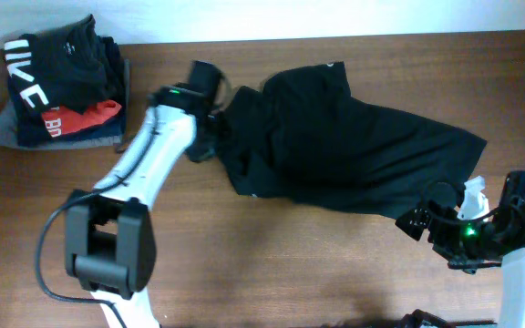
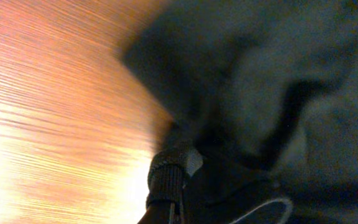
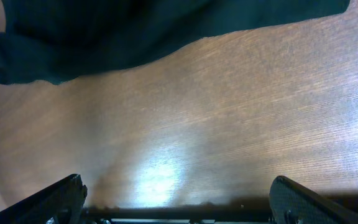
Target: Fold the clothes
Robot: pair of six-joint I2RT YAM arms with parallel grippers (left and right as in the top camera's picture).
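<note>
**Overhead:** Your left gripper (image 1: 215, 123) sits at one end of the black garment (image 1: 344, 146). Its jaws are together on a bunch of the cloth. The rest of the garment spreads out ahead of the tool across the table (image 1: 272, 264). The folded pile (image 1: 57, 87) lies behind the tool, well apart. Your right gripper (image 1: 416, 223) sits just short of the garment's other end, jaws apart.

**Left wrist:** Blurred. One finger (image 2: 169, 171) shows, with dark cloth pressed against it and heaped ahead. There is bare wood to one side.

**Right wrist:** Both fingers (image 3: 61, 199) stand wide over bare wood, with nothing between them. The garment's edge lies ahead of them, not touching.
</note>
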